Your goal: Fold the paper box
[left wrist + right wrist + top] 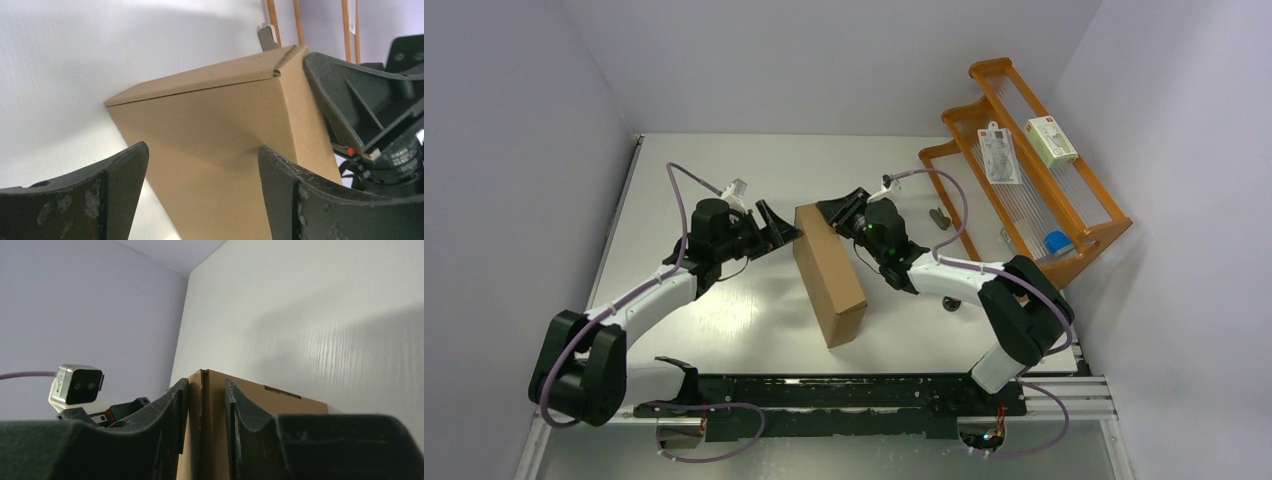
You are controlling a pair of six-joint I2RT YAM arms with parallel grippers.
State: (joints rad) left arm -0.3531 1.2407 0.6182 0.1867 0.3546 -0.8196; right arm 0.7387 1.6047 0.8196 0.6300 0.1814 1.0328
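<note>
The white worktop point(724, 180) is filling the middle of the top view, with pale lilac-grey walls closing it in on the left, top and right. An orange rack point(1034, 190) is leaning in the upper right of the frame, beside the right wall.

The paper box point(829, 272), brown and closed up, is standing on a narrow side at centre frame, running from just above centre down toward the lower middle.

The left claw point(782, 228) is hovering just left of the box's upper end, with its fingers spread apart. Its wrist view is showing the box's broad face beyond them. The right claw point(839, 212) is sitting at that same upper end. Only the right wrist view is showing the grip: two fingers drawn narrowly together, clamping the box's corner edge.

Bare worktop is lying to the left and upper left of the box. A small dark object point(940, 217) is lying between the box and the rack, and a black rail point(824, 395) is running along the bottom edge.
</note>
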